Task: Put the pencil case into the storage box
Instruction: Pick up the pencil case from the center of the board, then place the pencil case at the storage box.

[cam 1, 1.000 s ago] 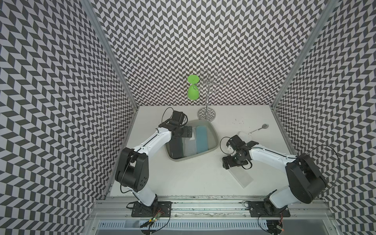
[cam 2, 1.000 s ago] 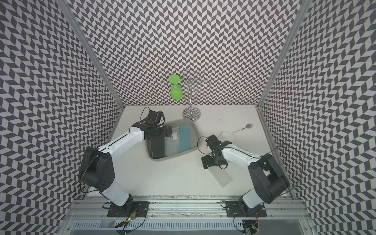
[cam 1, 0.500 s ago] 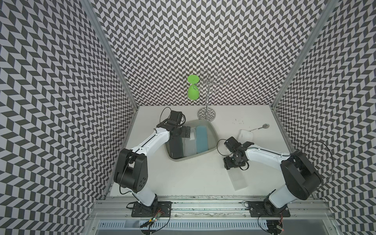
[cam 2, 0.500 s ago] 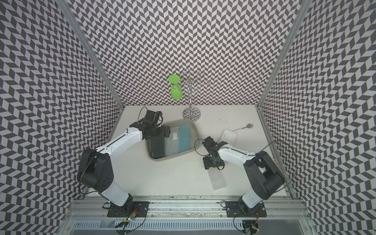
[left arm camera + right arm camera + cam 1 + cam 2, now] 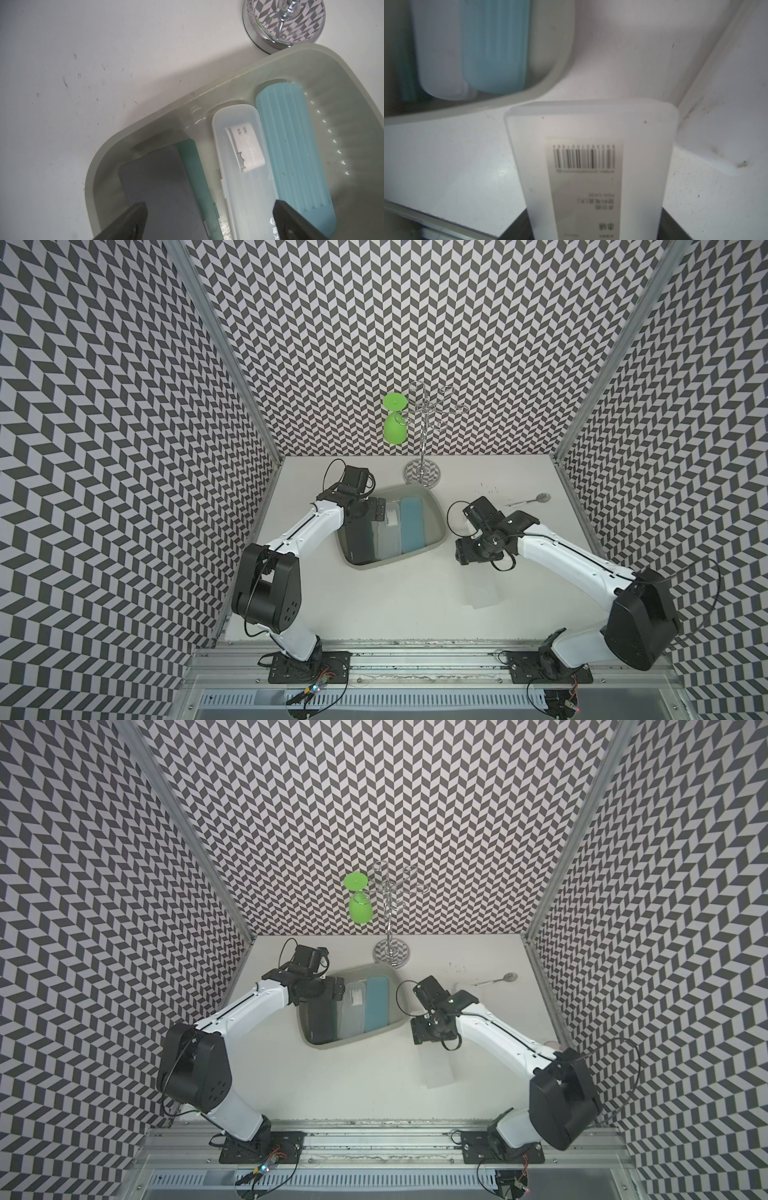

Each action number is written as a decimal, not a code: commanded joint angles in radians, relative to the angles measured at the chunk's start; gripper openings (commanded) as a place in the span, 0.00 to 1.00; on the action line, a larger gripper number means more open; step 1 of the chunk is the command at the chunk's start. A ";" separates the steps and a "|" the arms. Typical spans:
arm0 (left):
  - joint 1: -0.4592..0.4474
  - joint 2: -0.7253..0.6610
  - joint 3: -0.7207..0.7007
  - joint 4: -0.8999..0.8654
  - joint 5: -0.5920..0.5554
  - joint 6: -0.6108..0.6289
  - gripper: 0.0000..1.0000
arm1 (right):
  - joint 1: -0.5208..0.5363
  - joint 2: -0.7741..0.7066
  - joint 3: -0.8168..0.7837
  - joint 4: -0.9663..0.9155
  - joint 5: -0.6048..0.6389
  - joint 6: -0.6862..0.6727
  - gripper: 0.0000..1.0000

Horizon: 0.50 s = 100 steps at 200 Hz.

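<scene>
Now right gripper pinches one frosted pencil case, long axis front-to-back, free end frontward; left gripper spread above storage box holding four cases.

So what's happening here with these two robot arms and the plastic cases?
They're packing pencil cases into the grey-green storage box. The right arm has its jaws closed on a frosted pencil case, just outside the box's rim. The left arm hangs over the box, jaws open and empty. A dark case, a clear case and a blue case already lie inside; another white case waits on the table.
</scene>
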 commanded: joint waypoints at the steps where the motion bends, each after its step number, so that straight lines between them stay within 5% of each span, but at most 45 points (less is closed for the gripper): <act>1: 0.026 -0.020 -0.003 0.013 0.010 0.000 1.00 | -0.006 0.031 0.121 -0.080 0.042 0.021 0.68; 100: 0.165 -0.059 -0.010 -0.022 -0.043 -0.030 1.00 | -0.010 0.760 1.006 -0.005 -0.231 0.137 0.68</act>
